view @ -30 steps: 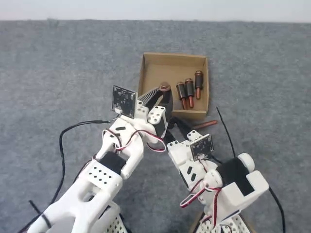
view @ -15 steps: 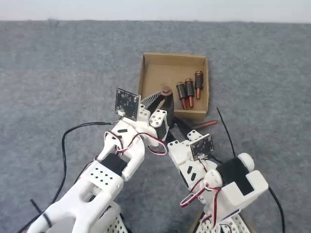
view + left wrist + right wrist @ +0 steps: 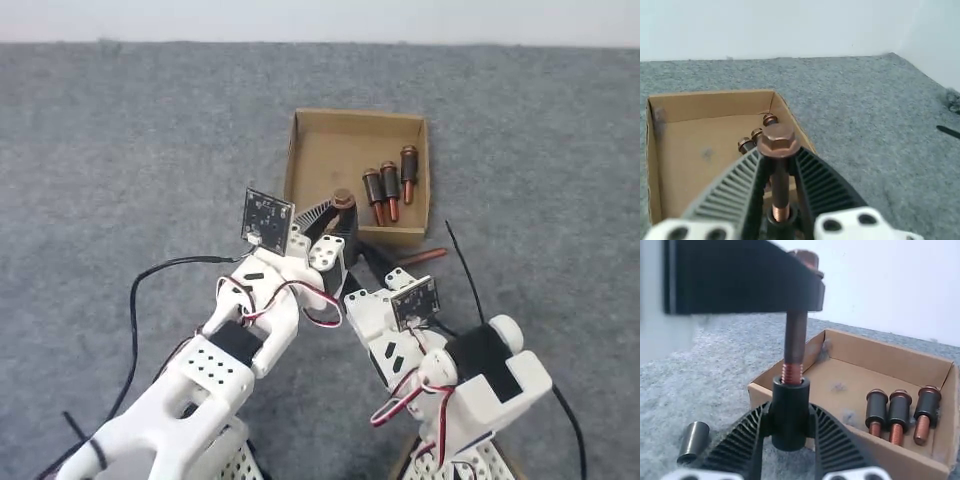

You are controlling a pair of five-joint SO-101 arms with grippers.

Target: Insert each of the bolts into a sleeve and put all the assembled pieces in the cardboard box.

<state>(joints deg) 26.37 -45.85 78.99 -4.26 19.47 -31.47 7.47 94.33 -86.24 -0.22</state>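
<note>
My left gripper [image 3: 338, 212] [image 3: 777, 159] is shut on a copper bolt [image 3: 778, 145] and holds it upright at the near wall of the cardboard box [image 3: 357, 115]. My right gripper [image 3: 790, 427] is shut on a black sleeve [image 3: 790, 410] directly below. The bolt's [image 3: 795, 335] threaded tip sits in the sleeve's mouth. Three assembled pieces [image 3: 390, 188] [image 3: 897, 412] lie side by side in the box. In the high view the right gripper [image 3: 358, 258] lies under the left one and the held sleeve is hidden.
A loose copper bolt [image 3: 420, 257] lies on the grey carpet just outside the box's near wall. A spare dark sleeve [image 3: 692, 441] rests on the carpet beside my right gripper. Cables trail around both arm bases.
The left gripper has shifted with the bolt a little toward the right gripper and the arm bases. The right arm has stayed still.
</note>
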